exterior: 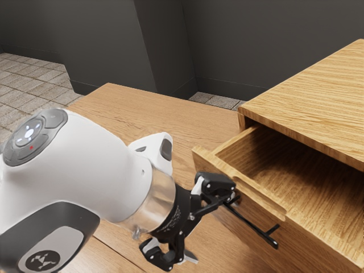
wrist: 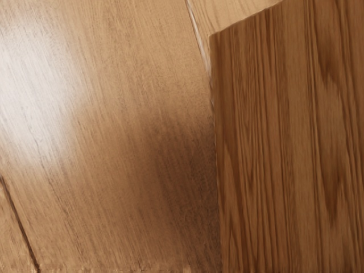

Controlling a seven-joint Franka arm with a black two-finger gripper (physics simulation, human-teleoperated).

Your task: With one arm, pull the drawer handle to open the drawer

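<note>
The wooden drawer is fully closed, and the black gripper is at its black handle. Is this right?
No. The drawer is not closed: it stands pulled out of the cabinet, its inside open to sight, as the exterior view shows. The black gripper is indeed at its black handle.
</note>
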